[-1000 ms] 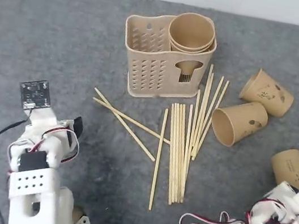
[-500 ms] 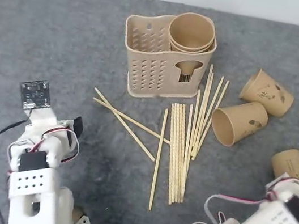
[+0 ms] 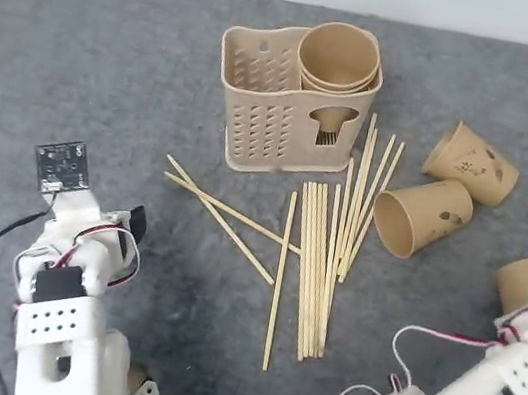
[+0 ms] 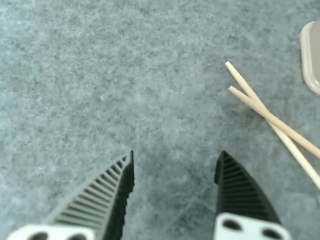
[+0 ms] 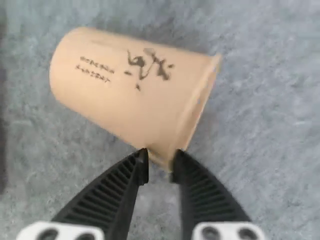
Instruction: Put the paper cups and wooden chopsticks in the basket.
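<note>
Three paper cups (image 3: 423,216) lie on the table (image 3: 114,61), the nearest cup (image 5: 130,95) pinched by the right tool (image 5: 160,155). Two stacked cups (image 3: 338,56) sit in the basket (image 3: 262,116). Roughly fourteen chopsticks (image 3: 313,267) lie loose. The left tool (image 4: 176,155) gapes.

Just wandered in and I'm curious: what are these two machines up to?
The right gripper pinches the rim of a brown paper cup lying on its side. The left gripper hangs open over the grey carpet near two thin wooden chopsticks. A beige perforated plastic basket already holds stacked cups; two more cups and most chopsticks lie loose.
</note>
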{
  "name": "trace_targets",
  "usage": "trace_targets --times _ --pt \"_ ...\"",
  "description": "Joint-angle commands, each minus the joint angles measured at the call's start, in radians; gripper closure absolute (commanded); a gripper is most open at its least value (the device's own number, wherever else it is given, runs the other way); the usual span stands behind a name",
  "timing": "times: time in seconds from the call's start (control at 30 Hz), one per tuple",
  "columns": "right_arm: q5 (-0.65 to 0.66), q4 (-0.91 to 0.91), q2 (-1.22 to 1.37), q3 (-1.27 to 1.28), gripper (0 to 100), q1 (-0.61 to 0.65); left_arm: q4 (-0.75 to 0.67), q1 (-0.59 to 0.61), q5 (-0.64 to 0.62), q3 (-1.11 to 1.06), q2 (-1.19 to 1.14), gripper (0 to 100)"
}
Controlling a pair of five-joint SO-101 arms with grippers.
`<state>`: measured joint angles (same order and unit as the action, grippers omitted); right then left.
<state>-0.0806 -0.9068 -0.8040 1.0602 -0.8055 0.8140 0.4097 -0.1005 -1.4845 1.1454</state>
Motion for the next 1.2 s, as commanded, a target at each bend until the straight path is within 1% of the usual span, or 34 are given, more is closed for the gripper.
trace_targets --times 0.0,0.07,0.2,0.37,0.43,0.5,0.6,0.77,0.97,1.07,1.17 --pt "0.115 -0.033 -0.153 -0.063 98.0 -0.033 -0.025 0.003 0.012 0.004 0.018 75" --pt "0.160 -0.116 -0.205 -0.103 99.3 -0.033 -0.025 0.005 0.012 0.004 0.018 75" --pt "0.193 -0.248 -0.236 -0.215 99.1 -0.035 -0.025 0.005 0.012 0.004 0.018 75" --pt "0.196 -0.275 -0.185 -0.290 99.1 -0.035 -0.023 0.006 0.012 0.002 0.018 75" --pt "0.229 -0.286 -0.145 -0.310 99.1 -0.027 -0.023 0.006 0.012 0.002 0.018 75" --pt "0.296 -0.329 -0.082 -0.347 99.1 -0.002 -0.023 0.006 0.012 0.002 0.018 75" --pt "0.351 -0.421 0.050 -0.440 99.1 0.018 -0.021 0.006 0.012 0.002 0.018 75" --pt "0.445 -0.627 0.321 -0.712 99.1 0.015 -0.021 0.006 0.012 0.002 0.018 75" --pt "0.456 -0.869 0.596 -1.103 99.1 0.022 -0.021 0.006 0.012 0.002 0.018 75" --pt "0.457 -0.889 0.657 -1.208 99.1 0.061 -0.021 0.006 0.012 0.002 0.018 75" --pt "0.457 -0.891 0.665 -1.214 99.1 0.122 -0.021 0.006 0.012 0.002 0.018 75"
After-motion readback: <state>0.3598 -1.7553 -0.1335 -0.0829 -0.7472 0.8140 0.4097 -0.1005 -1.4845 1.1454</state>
